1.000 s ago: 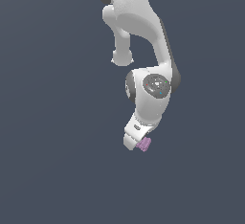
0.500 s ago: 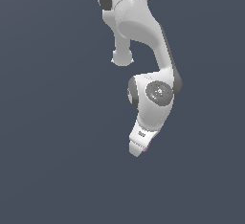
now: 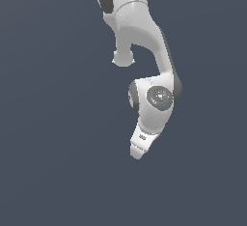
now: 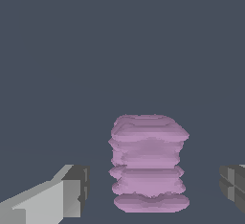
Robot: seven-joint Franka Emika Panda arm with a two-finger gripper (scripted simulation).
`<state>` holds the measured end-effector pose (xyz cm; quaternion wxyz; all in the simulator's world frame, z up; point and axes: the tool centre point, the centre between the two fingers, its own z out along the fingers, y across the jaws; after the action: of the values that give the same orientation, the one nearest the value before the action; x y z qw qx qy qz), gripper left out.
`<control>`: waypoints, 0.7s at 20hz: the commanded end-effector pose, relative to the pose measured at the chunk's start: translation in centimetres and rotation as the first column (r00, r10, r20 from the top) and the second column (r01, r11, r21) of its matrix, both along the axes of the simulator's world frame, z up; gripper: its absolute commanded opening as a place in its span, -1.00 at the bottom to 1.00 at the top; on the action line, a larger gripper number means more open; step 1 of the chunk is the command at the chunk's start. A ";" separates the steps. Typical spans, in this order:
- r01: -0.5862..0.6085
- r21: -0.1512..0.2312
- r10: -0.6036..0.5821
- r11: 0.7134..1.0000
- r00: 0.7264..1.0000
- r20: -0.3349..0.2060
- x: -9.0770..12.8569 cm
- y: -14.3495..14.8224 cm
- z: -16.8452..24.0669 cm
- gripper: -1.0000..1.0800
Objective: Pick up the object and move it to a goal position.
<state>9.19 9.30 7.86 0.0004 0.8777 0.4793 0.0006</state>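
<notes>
plain grey floor, pink ribbed spool

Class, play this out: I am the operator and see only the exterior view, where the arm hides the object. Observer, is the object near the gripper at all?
Observer: Yes. In the wrist view the pink ribbed object sits between the two fingers.
Operator: Are the fingers touching it?
Observer: No. There is a clear gap on each side, so the gripper is open.
Operator: Is the object centred?
Observer: Roughly; it looks a little nearer one finger than the other.
</notes>
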 end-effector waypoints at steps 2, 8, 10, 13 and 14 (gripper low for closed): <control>-0.002 0.000 0.002 1.000 1.000 -0.002 -0.1 0.0 -2.0 0.92; -0.004 0.000 0.004 1.000 1.000 -0.002 -0.1 0.0 -3.9 0.92; -0.004 0.000 0.004 1.000 1.000 -0.002 0.0 0.0 -3.8 0.92; -0.004 0.000 0.004 1.000 1.000 -0.002 0.0 0.0 -3.7 -1.00; -0.004 0.000 0.004 1.000 1.000 -0.002 0.0 0.0 -3.7 -1.00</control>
<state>9.19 9.32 4.14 0.0001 0.8768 0.4808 -0.0001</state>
